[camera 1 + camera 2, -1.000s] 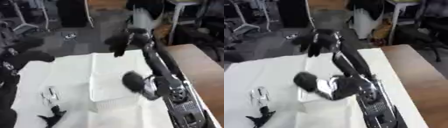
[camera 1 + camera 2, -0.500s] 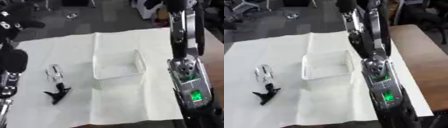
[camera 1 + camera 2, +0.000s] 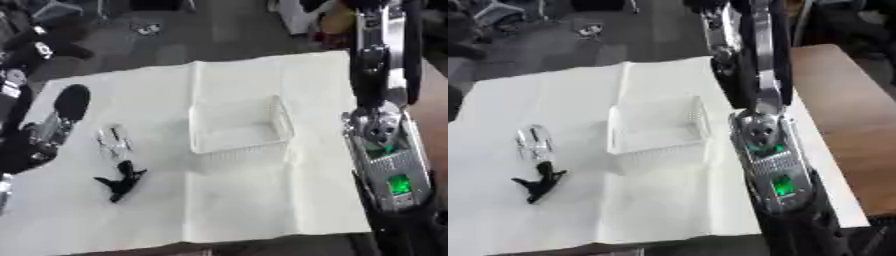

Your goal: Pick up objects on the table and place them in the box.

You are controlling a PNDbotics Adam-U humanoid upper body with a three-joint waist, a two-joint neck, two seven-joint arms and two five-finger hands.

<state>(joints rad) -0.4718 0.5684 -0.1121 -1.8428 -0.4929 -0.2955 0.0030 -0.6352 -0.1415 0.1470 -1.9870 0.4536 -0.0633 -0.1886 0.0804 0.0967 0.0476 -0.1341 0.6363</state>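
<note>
Left eye view, black-headed spray bottle beside box (image 3: 238, 125)

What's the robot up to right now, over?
Left robot hand in view, only the arm on the right. Clear spray bottle with black head lies on the white cloth, left of the box. Box looks empty. Nothing blocking it.

The right arm (image 3: 776, 165) has swung off the box (image 3: 238, 125) to its right side; the left arm (image 3: 39, 130) has come in at left.

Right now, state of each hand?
Left hand: blurred at the far left edge, cannot tell.
Right hand: not in view.
</note>
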